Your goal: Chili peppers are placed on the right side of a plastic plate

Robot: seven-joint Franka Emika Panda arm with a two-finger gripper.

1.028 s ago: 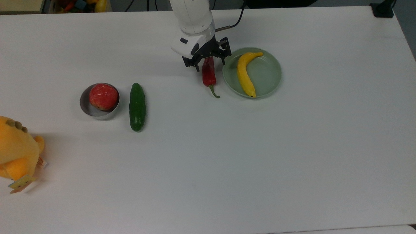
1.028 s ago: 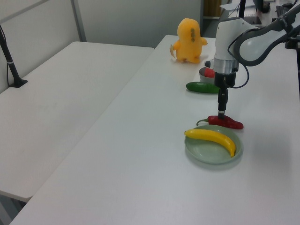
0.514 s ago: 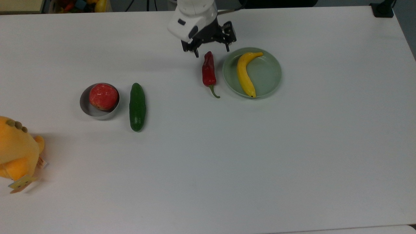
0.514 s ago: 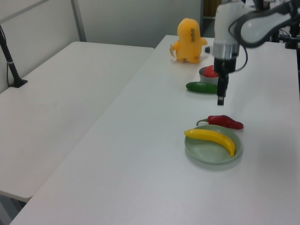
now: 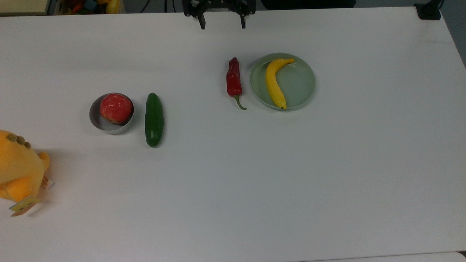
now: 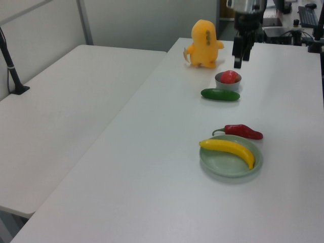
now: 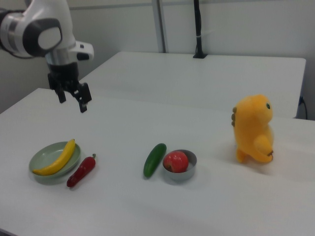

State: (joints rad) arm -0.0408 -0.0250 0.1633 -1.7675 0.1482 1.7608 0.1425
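The dark red chili pepper [image 5: 233,80] [image 6: 244,131] [image 7: 81,170] lies flat on the white table, just off the rim of the pale green plastic plate [image 5: 298,85] [image 6: 228,164] [image 7: 43,158], on the top view's left of it. A yellow banana [image 5: 273,83] [image 6: 229,149] [image 7: 55,158] lies in the plate. My gripper [image 5: 221,24] [image 6: 240,55] [image 7: 72,100] hangs high above the table, well clear of the pepper, open and holding nothing.
A dark green cucumber [image 5: 154,119] [image 7: 154,159] lies beside a grey metal bowl [image 5: 97,120] [image 7: 189,170] holding a round red fruit [image 5: 116,108] [image 7: 175,161]. An orange plush toy [image 5: 18,169] [image 7: 253,129] stands at the top view's left edge.
My gripper was down over the pepper's end a second ago; it has risen and drawn back toward the top view's upper edge. The pepper stays on the table beside the plate.
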